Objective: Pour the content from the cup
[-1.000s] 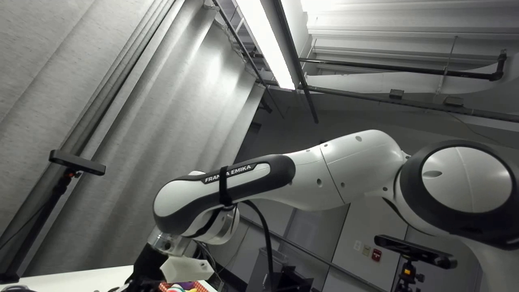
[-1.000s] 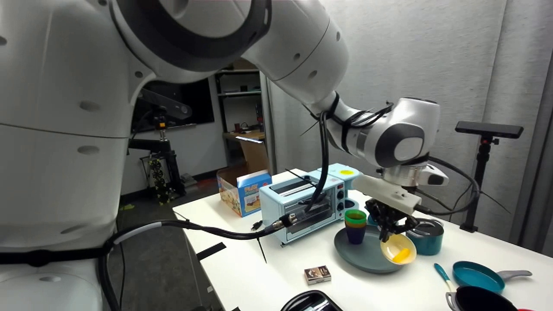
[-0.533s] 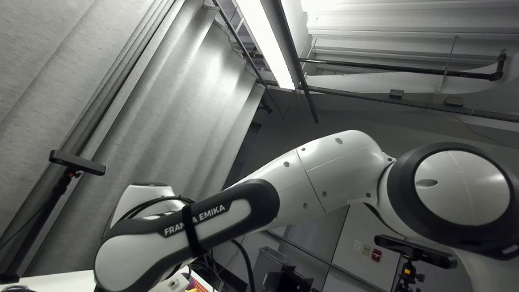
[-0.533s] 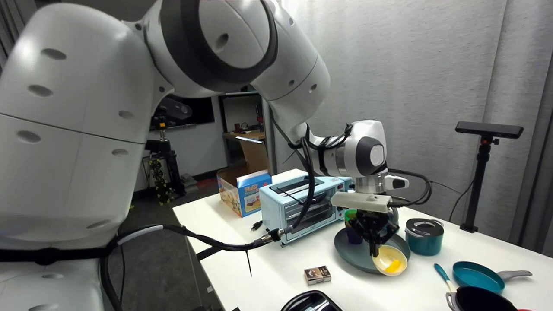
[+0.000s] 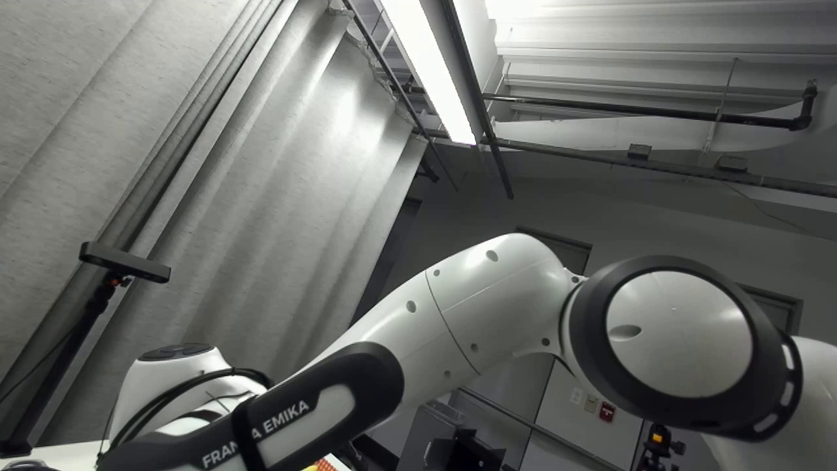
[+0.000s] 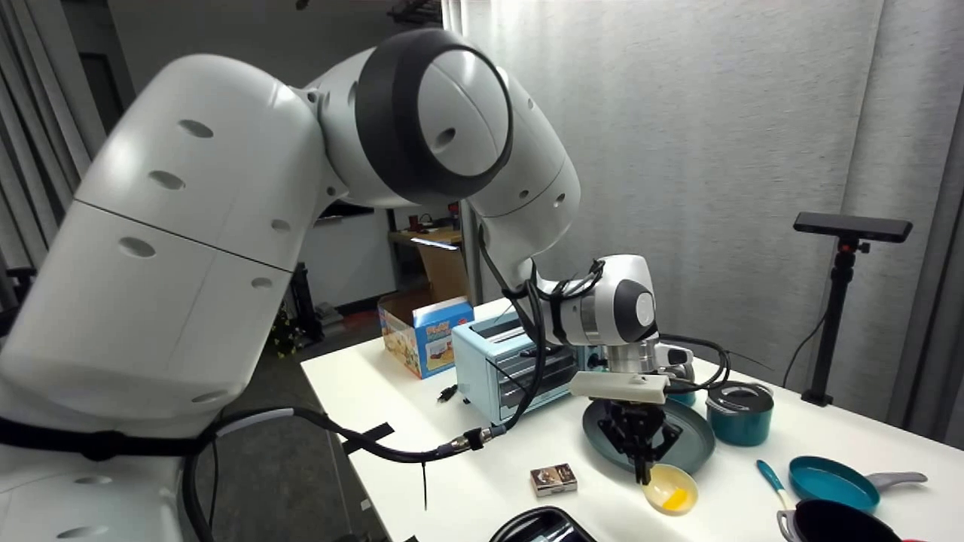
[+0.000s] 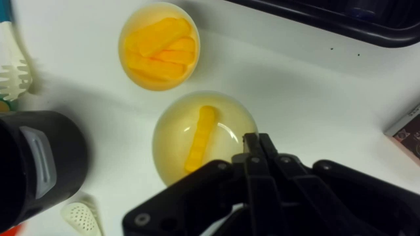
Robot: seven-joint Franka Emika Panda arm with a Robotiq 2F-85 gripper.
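Black fingers (image 7: 252,144) pinched the rim of a round cream bowl (image 7: 220,147), one yellow stick (image 7: 199,139) inside. Above them, the white arm (image 5: 467,314) read "FRAN" and "A EMIKA"; well apart from them, a blue cardboard box (image 6: 439,342) read "PLAY".

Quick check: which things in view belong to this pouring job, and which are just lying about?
For the job:
bowl-like cup
gripper, shut on its rim
yellow stick inside it
second cup, possibly

Lying about, it seems:
teal pot
teal pan
black pot
toaster oven
small box
pasta server
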